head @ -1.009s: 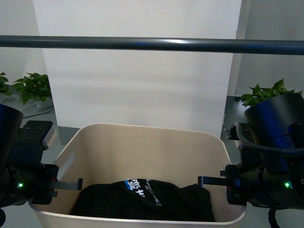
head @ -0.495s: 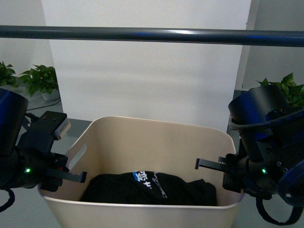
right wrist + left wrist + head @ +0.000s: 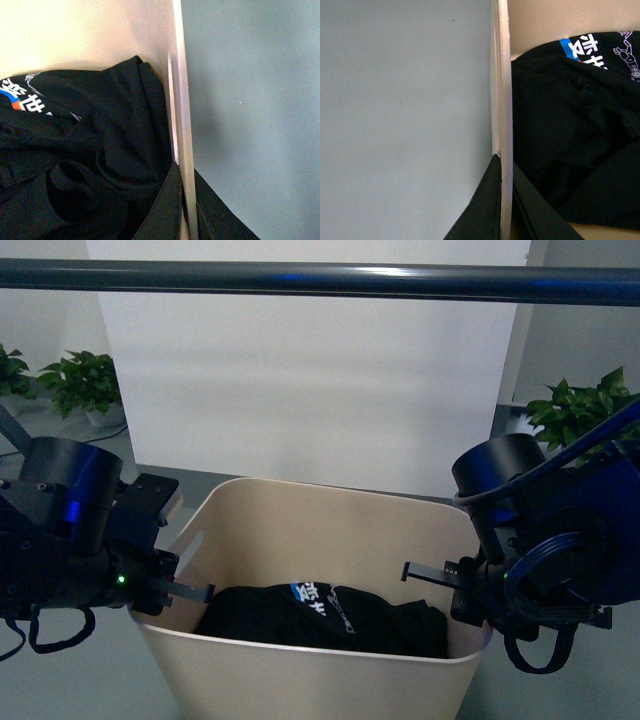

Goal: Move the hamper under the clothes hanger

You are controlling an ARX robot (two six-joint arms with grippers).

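Grips the beige hamper [image 3: 300, 680] by both side walls. Pinches the left wall with the left gripper [image 3: 504, 165], one finger inside and one outside, closed down onto the plastic. Does the same on the right wall with the right gripper [image 3: 185, 170]. Carries a crumpled black garment [image 3: 320, 620] with white and blue print inside the tub. Shows the hamper low between the arms in the front view, centred beneath the horizontal bar of the clothes hanger [image 3: 320, 280], with potted plants [image 3: 85, 390] behind.
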